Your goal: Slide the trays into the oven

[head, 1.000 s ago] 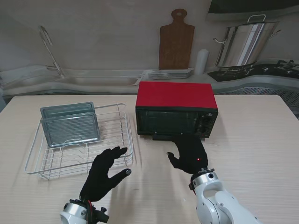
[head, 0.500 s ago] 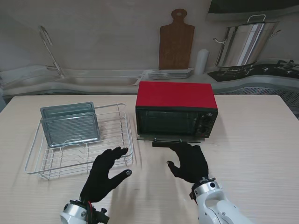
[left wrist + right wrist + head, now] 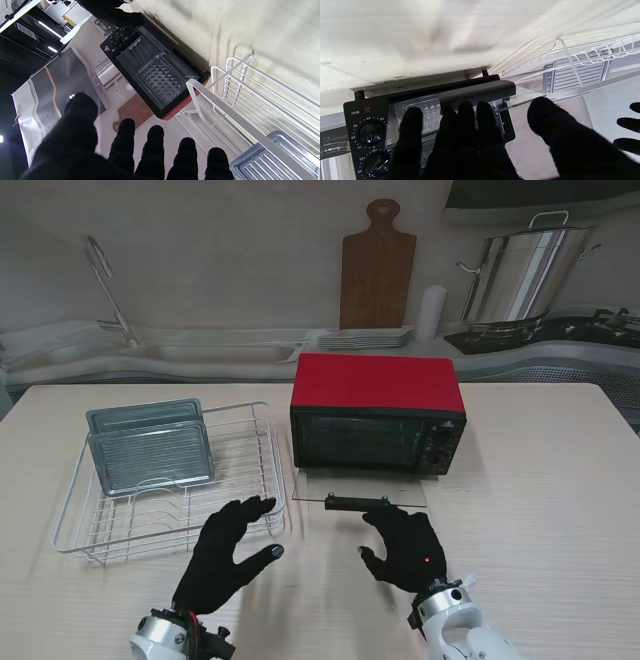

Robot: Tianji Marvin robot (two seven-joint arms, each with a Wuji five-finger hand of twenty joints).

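The trays (image 3: 150, 457) look stiff, light and slick; best pinched at a rim. Left hand (image 3: 225, 552) hovers spread, empty; right hand (image 3: 405, 542) fingers rest on the oven door handle (image 3: 357, 502).

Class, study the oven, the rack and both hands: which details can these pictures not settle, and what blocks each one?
- Oven dial markings: too small in the stand view.
- Rear tray: largely hidden by the front tray.
- Right hand fingertip contact with the door handle: covered by its own fingers.
- Left hand palm: out of sight.
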